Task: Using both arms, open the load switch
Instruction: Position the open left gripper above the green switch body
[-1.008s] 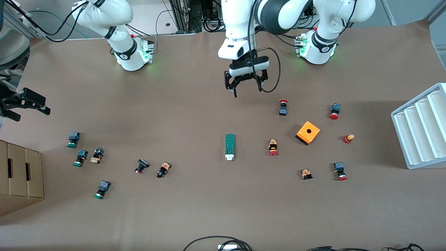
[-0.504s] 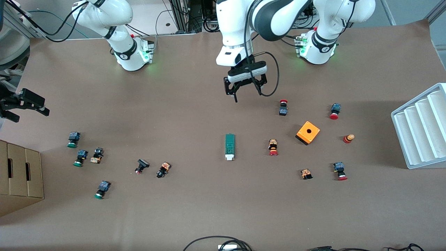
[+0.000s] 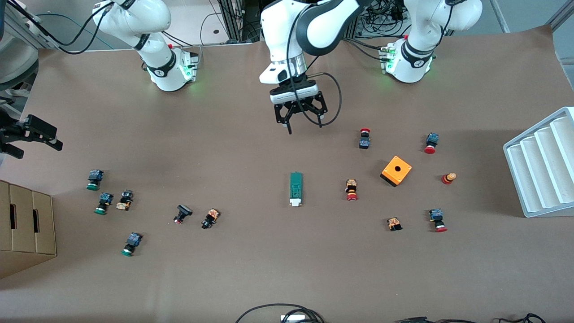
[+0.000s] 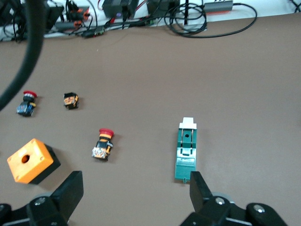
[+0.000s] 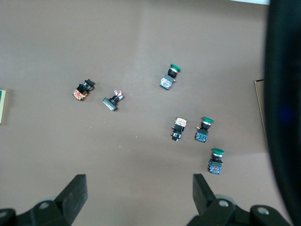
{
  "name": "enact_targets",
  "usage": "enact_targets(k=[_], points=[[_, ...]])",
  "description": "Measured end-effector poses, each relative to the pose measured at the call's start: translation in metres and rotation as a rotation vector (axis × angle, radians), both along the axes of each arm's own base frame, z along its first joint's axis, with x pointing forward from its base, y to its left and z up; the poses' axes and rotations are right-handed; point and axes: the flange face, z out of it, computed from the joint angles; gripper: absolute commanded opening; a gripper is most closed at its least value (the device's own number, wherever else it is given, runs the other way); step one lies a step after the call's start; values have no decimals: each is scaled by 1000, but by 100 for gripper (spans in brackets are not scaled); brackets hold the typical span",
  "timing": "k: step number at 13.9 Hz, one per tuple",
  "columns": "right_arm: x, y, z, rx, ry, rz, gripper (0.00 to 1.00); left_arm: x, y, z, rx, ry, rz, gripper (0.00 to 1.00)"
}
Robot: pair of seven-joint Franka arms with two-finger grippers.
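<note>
The load switch (image 3: 295,188) is a slim dark-green block with a white tab, lying flat near the middle of the table. My left gripper (image 3: 303,124) hangs open and empty above bare table, nearer the robots' bases than the switch. In the left wrist view the switch (image 4: 186,150) lies just ahead of one fingertip (image 4: 196,182), and the left gripper (image 4: 135,186) holds nothing. My right gripper (image 3: 47,137) waits open and empty in the air at the right arm's end of the table. In its wrist view the right gripper (image 5: 139,188) is over bare table.
An orange box with a hole (image 3: 396,170) and several red-capped push buttons (image 3: 351,189) lie toward the left arm's end. Several green-capped buttons (image 3: 104,202) lie toward the right arm's end. A white tray (image 3: 542,163) and a cardboard box (image 3: 24,226) stand at the table's ends.
My left gripper has swung toward the right arm's end of the table, staying open. The right gripper and the load switch have barely moved.
</note>
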Motion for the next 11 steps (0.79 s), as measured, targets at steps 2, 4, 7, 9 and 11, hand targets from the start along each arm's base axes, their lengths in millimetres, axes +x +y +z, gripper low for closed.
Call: enact_targets(k=[2,4,7,9,11], points=[[1,0,-1,0,1,0,100,6,-8,2,-11,-64,-6,100],[1,0,-2,0,1,0,100,13,-16,4,-50,-125,15,100],[3,0,-4,-1,0,0,100,11,-24,-3,-60,-154,8,100],[5,0,-5,-2,-2,-1,100,-8,-37,-9,-53,-149,-18,100],[5,0,-5,-2,-2,-1,100,-20,-41,-15,-30,-154,-19,100]])
